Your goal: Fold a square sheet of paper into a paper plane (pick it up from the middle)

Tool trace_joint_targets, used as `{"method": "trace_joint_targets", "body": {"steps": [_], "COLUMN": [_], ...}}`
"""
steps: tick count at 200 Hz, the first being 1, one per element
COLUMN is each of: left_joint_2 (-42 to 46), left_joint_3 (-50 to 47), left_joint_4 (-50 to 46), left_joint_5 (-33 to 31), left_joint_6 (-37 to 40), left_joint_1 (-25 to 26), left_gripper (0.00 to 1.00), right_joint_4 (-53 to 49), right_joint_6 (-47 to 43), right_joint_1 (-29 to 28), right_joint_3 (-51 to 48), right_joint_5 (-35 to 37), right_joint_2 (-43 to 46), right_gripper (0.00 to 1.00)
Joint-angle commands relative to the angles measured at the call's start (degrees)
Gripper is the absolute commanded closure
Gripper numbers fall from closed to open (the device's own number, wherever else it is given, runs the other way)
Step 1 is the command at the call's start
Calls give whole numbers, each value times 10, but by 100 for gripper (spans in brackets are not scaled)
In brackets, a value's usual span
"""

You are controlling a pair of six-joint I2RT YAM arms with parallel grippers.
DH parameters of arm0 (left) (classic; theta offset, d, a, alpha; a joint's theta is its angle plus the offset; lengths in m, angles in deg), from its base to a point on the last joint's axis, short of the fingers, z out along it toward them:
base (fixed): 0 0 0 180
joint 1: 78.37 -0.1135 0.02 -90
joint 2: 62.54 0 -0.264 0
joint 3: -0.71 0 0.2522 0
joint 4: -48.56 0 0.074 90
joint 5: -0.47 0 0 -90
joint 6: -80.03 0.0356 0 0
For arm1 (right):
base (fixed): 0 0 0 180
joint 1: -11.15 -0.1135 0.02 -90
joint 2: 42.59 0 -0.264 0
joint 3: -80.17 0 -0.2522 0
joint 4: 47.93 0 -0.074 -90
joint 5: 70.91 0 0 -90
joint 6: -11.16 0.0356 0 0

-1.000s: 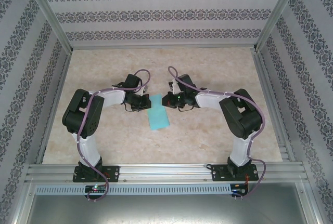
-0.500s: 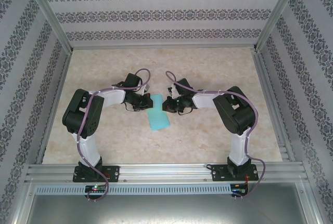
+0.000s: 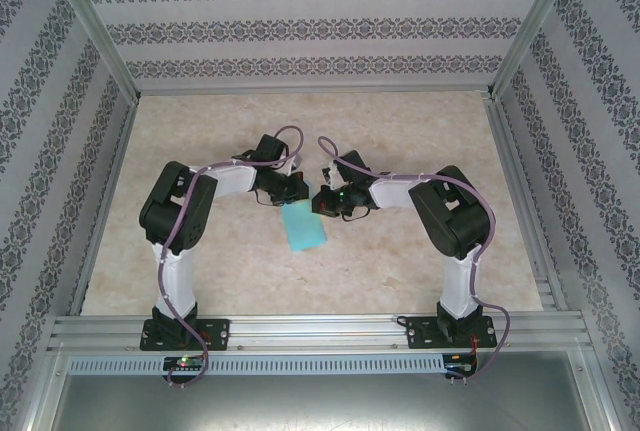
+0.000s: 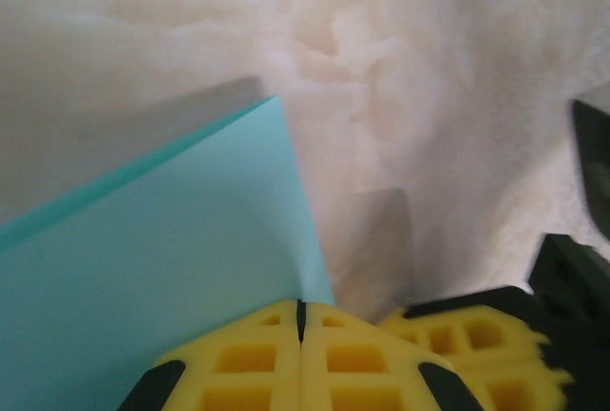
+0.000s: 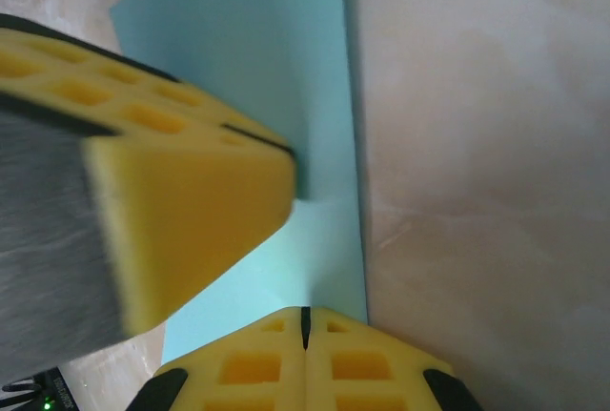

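The teal sheet of paper [image 3: 304, 228] lies mid-table as a narrow folded strip, its far end under both grippers. My left gripper [image 3: 291, 194] is shut, and the paper [image 4: 162, 268] runs up into the seam between its yellow fingertips [image 4: 301, 308]; the far edge is lifted and casts a shadow. My right gripper [image 3: 322, 201] faces it from the right, also shut, with the paper [image 5: 276, 77] reaching into its seam [image 5: 305, 314]. The left gripper's yellow fingers [image 5: 181, 201] sit on the sheet in the right wrist view. The right gripper's finger [image 4: 467, 335] shows beside the left one.
The marbled beige tabletop [image 3: 400, 121] lies bare around the arms. Metal frame posts [image 3: 515, 36] and patterned walls enclose the back and sides. An aluminium rail [image 3: 320, 326] runs along the near edge by the arm bases.
My left arm has swung right, bringing its gripper over the paper's far end. The right gripper moved in to the left earlier and has since stayed put. The strip's visible length is shorter.
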Motion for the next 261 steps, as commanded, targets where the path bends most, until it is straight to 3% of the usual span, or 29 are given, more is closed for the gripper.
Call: {"method": "trace_joint_targets", "body": {"steps": [1,57,172,209,234,261], "left_joint_2": [-16,-20,-22,-21,-20,-18], "left_joint_3": [11,-24,-43,-32,-24,-20], "left_joint_4": [-27,-50,-29,-30,-37,-37], "left_joint_5": [-35,-88,-87,-78,-72,-65], "left_joint_6": [1,3,-4,7,16,18], "left_joint_1": [4,4,4,4,4,5], "left_gripper": [100,100,100,100,100,100], "right_joint_4": [-5,-23,-71,-65,-50,-37], "right_joint_6": [-21,-34,-32,-35,-38,-33], "right_joint_1": [-7,-8,-32,-33,-33,-34], "right_joint_3": [-1,-31,-182,-160,-137,-100], "right_joint_5": [-4,-34,-9,-7,34,44], "right_joint_2": [-13,21,131,178,214,168], "right_gripper": [100,100,100,100,100,100]}}
